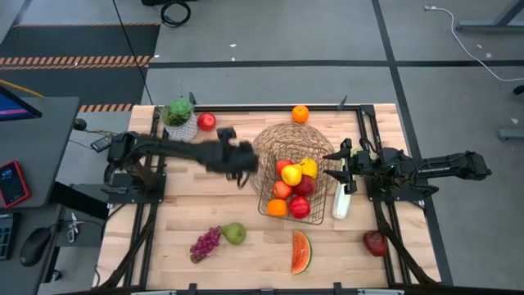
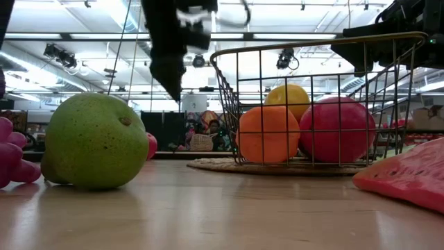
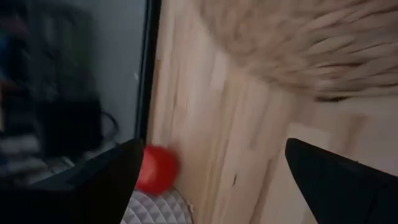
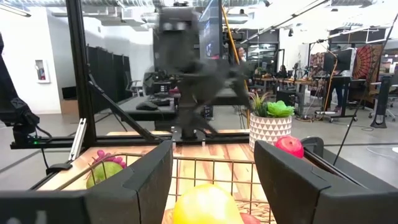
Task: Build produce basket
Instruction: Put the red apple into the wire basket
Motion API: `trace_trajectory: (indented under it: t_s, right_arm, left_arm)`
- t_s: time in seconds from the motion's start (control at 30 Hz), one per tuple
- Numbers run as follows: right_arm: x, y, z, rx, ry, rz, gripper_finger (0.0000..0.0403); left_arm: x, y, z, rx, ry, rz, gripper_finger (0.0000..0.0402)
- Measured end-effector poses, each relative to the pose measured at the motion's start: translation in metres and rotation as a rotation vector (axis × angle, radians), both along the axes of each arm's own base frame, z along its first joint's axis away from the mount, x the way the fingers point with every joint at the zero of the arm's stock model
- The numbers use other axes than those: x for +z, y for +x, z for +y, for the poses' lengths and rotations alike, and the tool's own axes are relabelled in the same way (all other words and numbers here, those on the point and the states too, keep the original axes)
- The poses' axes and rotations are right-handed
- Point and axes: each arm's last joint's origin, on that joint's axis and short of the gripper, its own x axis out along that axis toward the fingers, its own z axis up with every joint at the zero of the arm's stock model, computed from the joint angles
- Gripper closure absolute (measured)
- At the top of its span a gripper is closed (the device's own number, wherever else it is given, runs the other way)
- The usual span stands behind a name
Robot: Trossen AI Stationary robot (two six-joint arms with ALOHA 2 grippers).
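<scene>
I read the high view as a clock face. The surface (image 1: 205,221) is pale wood. At its centre the basket (image 1: 296,182), dark wire mesh, sits partly on a round woven mat (image 1: 274,139) and holds red, orange and yellow produce: a yellow piece (image 1: 292,174) mid-pile, an orange (image 1: 277,208) at its 7 o'clock corner, a red apple (image 1: 300,207) beside that.

Left arm reaches across from 9 o'clock; left tool (image 1: 240,160) hangs just off the basket's 9 o'clock side, blurred, fingers spread, nothing between them. Right arm comes in from 3 o'clock; right tool (image 1: 337,166) sits above the basket's 3 o'clock rim, fingers partly open as far as I can judge, with no item seen in them.

Outside the basket: watermelon slice (image 1: 301,251) at 6 o'clock; pale celery stalk (image 1: 341,202) just beside the basket at 4 o'clock; potted plant (image 1: 179,119) at 10 o'clock with an apple (image 1: 206,121) beside it; grapes (image 1: 205,243) and green pear (image 1: 234,233) at 7 o'clock, close together; a dark red fruit (image 1: 376,242) at 5 o'clock; a second orange (image 1: 300,114) at 12 o'clock.
</scene>
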Motion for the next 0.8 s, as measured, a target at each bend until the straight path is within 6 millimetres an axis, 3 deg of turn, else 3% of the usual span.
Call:
trace_trajectory:
  t_s: [0.23,0.4,0.63,0.8]
  right_arm:
    - [0.0,0.0,0.0,0.0,0.0,0.0,0.0172]
    - [0.0,0.0,0.0,0.0,0.0,0.0,0.0172]
    - [0.0,0.0,0.0,0.0,0.0,0.001,0.0172]
    - [0.0,0.0,0.0,0.0,0.0,0.0,0.0172]
  left_arm:
    - [-0.006,-0.016,0.089,0.107,-0.239,0.087,0.0002]
    - [-0.009,-0.036,0.142,0.145,-0.274,0.137,0.0002]
    - [-0.03,-0.056,0.195,0.107,-0.375,0.2,0.0002]
    - [-0.042,-0.064,0.214,0.064,-0.412,0.262,0.0002]
